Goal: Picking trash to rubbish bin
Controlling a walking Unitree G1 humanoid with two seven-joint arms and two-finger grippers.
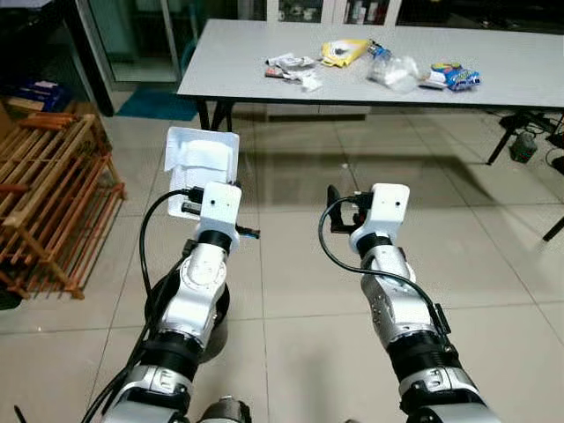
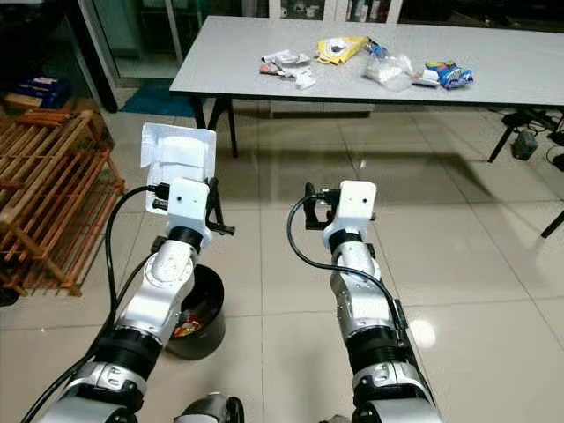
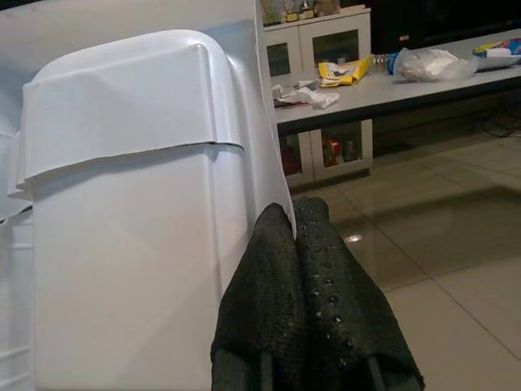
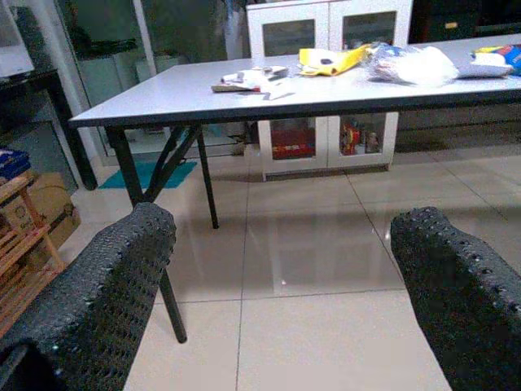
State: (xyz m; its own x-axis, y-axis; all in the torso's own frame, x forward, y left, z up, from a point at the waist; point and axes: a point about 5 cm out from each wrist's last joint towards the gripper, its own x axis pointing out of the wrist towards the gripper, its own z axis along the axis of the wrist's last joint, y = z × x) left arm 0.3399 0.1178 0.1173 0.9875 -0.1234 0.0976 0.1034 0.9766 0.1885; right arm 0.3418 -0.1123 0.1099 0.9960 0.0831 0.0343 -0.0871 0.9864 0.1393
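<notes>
- Your left gripper [image 3: 313,326] is pinched closed on a white tray [image 1: 201,163], its two fingers pressed together over the tray's edge; the tray stands upright above the wrist at about 10 o'clock in the head views.
- In the left wrist view the tray [image 3: 130,236] fills most of the frame, with a folded lip across its upper part.
- Your right gripper [image 4: 285,285] is wide open and holds nothing; both fingers [image 4: 106,293] frame bare floor and the table beyond. In the head view it sits near centre, at about 3 o'clock from the left one.
- The bin [image 2: 198,322] is a black bucket on the floor at 7 o'clock, directly under your left forearm, with some colourful trash inside.
- The table [image 1: 247,62] lies at 12 o'clock, well apart from both grippers. On it you have white wrappers [image 1: 291,69], a yellow bag [image 1: 344,51], a clear plastic bag [image 1: 394,70] and a blue packet [image 1: 456,77].
- A wooden rack [image 1: 53,194] stands at 9 o'clock.
</notes>
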